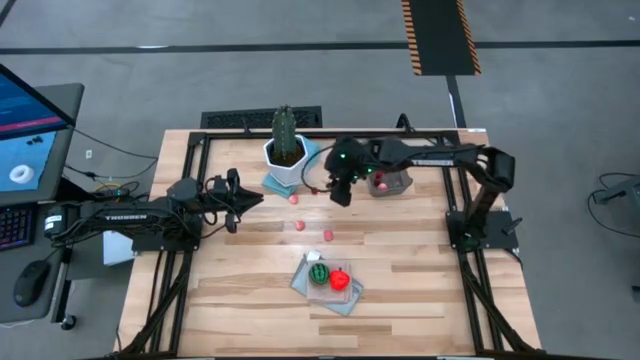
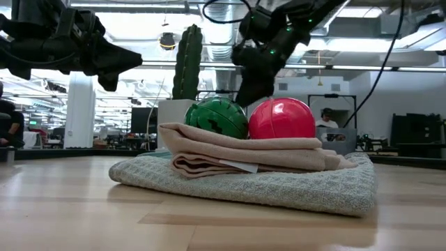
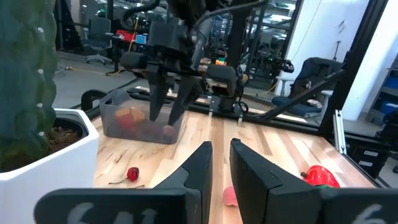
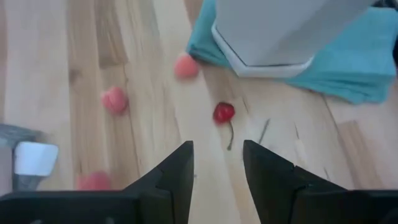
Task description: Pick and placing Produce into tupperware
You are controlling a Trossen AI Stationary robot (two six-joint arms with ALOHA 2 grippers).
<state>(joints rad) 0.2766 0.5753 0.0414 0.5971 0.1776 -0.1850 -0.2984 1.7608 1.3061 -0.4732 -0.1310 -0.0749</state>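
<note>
With its fingers spread and empty, lower the right gripper (image 4: 217,165) squarely over the cherry (image 4: 224,112) beside the white pot (image 4: 273,37) — then carry it to the tupperware (image 1: 390,182); the left gripper (image 3: 217,165) — fingers slightly parted — waits.

The table (image 1: 250,290) was pale wood planks, smooth with a soft sheen. The tub (image 3: 138,121) was translucent grey plastic. The 2 balls, green (image 2: 217,118) and red (image 2: 282,119), were glossy plastic. Under them lay a beige cloth (image 2: 244,155), smooth and folded, on a grey-green cloth (image 2: 279,187) with a rough waffle weave. The pot (image 3: 50,162) was matt white. The fingers (image 4: 171,177) were matt black.
</note>
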